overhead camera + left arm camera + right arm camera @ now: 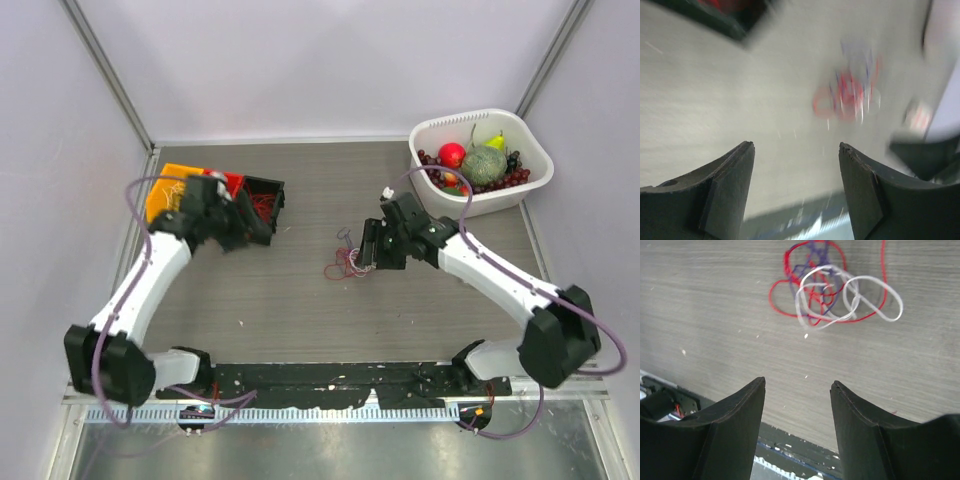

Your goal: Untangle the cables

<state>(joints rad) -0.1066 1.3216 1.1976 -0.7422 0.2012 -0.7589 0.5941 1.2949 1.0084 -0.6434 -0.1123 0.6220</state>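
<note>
above the table (280,300), the right gripper (797,382), jaws wide and empty, hangs just short of the cables (832,290), a flat tangle at its one o'clock, long axis nine-to-three, well nearer it than the left gripper (796,145), also wide and empty; no writing can be read.

We could read no text, label, brand, number or sign in any of the three views. The left wrist view was smeared by motion blur, and a small white-and-red patch (918,116) near its right edge was too blurred for us to tell whether it bore any marking.
</note>
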